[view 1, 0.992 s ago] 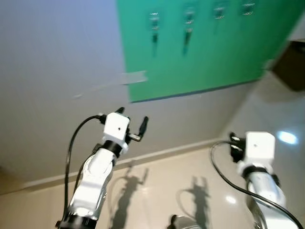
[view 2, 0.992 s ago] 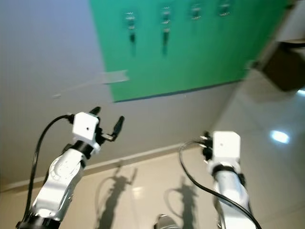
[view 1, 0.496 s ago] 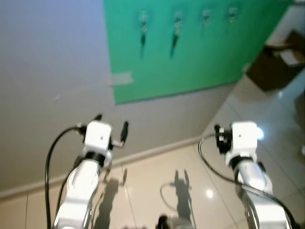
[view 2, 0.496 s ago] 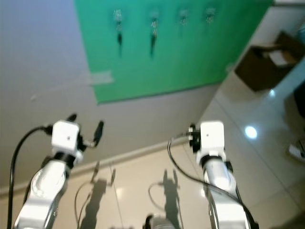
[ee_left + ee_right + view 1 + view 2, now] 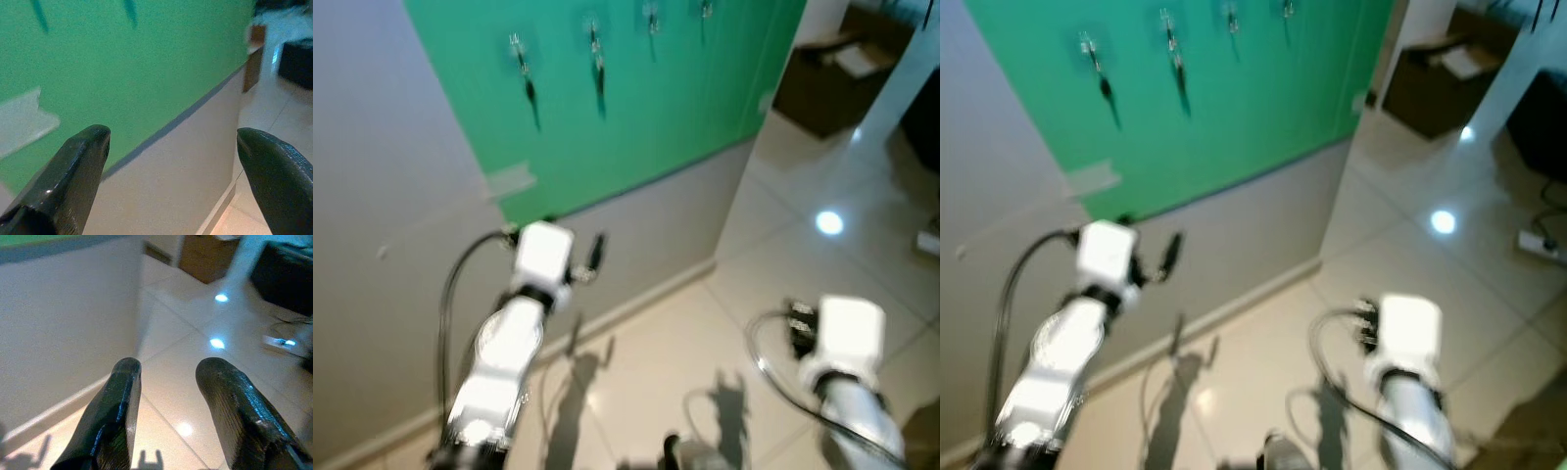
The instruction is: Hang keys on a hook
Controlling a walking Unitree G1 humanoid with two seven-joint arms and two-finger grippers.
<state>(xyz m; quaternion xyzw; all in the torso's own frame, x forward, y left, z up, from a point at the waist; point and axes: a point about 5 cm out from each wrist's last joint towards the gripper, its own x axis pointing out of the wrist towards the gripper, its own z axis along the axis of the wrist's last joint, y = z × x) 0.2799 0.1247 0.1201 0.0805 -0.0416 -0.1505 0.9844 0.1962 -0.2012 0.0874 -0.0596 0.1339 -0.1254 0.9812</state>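
L gripper (image 5: 171, 147) spread wide, R gripper (image 5: 168, 382) apart, both empty; keys (image 5: 529, 83) on green board (image 5: 685, 108), no legible text.

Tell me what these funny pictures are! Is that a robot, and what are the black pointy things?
Yes, it is a robot that walks around a house. The two top pictures come from cameras in its head, like eyes looking forward and down. You can see its two mostly white arms: the left gripper is lifted toward the wall, and the right gripper sits lower over the shiny floor.

The other two pictures come from small cameras on its wrists. The black pointy things are its fingers, which work as jaws for grabbing. Both pairs are open and hold nothing.

On the wall is a green board with a row of hooks, and dark things hang from some of them. They may be keys, but the picture is too blurry to tell. A brown box sits farther away.
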